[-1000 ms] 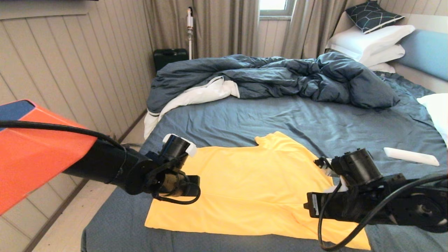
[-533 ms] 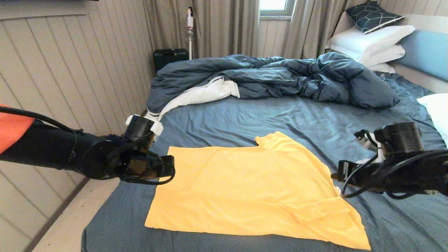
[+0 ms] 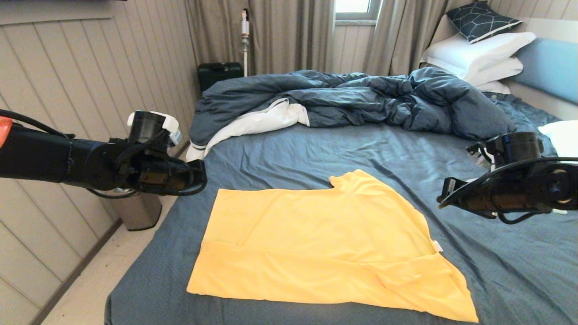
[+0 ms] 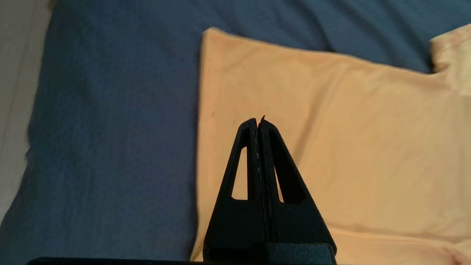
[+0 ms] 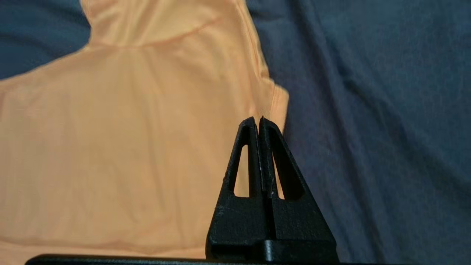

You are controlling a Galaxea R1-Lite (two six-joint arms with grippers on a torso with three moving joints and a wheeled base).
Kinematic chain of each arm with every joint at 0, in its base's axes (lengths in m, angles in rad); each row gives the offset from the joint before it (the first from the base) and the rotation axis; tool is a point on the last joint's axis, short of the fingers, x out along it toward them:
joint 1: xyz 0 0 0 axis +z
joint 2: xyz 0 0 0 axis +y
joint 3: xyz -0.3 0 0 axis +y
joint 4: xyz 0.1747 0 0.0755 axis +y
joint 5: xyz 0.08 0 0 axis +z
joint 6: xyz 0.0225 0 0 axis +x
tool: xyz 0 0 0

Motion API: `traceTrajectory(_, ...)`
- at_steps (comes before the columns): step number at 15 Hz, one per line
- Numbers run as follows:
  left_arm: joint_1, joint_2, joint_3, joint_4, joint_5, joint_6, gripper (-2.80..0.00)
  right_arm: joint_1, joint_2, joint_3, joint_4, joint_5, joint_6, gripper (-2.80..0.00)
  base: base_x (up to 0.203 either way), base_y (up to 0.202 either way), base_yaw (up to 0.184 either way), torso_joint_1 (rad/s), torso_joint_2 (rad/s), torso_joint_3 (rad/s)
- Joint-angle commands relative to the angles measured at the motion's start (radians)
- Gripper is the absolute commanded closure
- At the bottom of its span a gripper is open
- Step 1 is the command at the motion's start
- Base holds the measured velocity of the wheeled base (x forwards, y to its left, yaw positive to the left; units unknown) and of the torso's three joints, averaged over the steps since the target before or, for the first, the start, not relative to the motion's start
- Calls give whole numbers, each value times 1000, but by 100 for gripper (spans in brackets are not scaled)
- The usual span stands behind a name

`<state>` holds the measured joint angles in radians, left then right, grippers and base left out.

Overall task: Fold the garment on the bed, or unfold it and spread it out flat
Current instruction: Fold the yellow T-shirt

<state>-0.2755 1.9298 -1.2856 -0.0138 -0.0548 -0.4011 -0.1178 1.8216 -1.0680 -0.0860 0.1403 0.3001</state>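
Two grippers hang in the air above the bed, both with their fingers pressed together on nothing. The left gripper (image 4: 258, 123) sits over the bed's left edge, just off the far left corner of the garment (image 3: 316, 246); its wrist view shows the closed black tips against yellow cloth with blue sheet alongside. The right gripper (image 5: 259, 121) is held out toward the bed's right side, clear of the garment's right edge, tips likewise shut and empty.

No brand name or print can be read anywhere. A small pale tag (image 3: 437, 246) pokes out at the garment's right edge, too small to read.

The garment, a plain yellow T-shirt, lies flat near the foot edge of the bed (image 3: 316, 149), roughly centred between its left and right sides. A long fold runs across it parallel to the near edge, and a crumpled layer gathers toward the near right corner. A collar or sleeve part juts out on the far side.

Behind it the wrinkled blue-grey sheet stretches to a rumpled dark blue duvet (image 3: 361, 97) with white lining showing, heaped across the far edge. White pillows (image 3: 478, 56) and a dark patterned cushion (image 3: 478, 20) are stacked at the far right corner against a light blue headboard (image 3: 548, 65).

Pale panelled wall runs along the left, a metal bin (image 3: 137, 212) stands on the light floor beside the bed, and beige curtains, a window, a dark case (image 3: 219, 74) and an upright stick vacuum (image 3: 244, 40) fill the far wall.
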Motion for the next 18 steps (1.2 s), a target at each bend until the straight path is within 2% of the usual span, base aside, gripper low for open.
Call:
traceTrajectory(1, 8, 43, -47, -1, -41, -4, 0, -8, 41, -45, 0, 17, 3, 0, 0, 0, 0, 0, 0, 0)
traceTrajectory(4, 16, 110, -107, 1, -86, -5, 0, -20, 92, -123, 20, 52, 3, 0, 0, 0, 0, 0, 0, 0)
traceTrajectory(5, 21, 122, -120, -1, -110, -5, -280, -20, 104, -137, 33, 54, 1, 0, 0, 0, 0, 0, 0, 0)
traceTrajectory(6, 28, 136, -135, -1, -140, -5, -280, -22, 118, -149, 34, 63, -2, -253, 0, 0, 0, 0, 0, 0)
traceTrajectory(7, 32, 149, -155, -1, -159, -6, -280, -24, 130, -161, 34, 85, -4, -280, 0, 0, 0, 0, 0, 0)
traceTrajectory(10, 58, 194, -228, -5, -204, -10, -280, -38, 166, -214, 34, 135, -9, -280, 0, 0, 0, 0, 0, 0)
traceTrajectory(18, 99, 396, -341, -5, -207, 0, -280, -36, 271, -310, 29, 137, -7, -280, 0, 0, 0, 0, 0, 0)
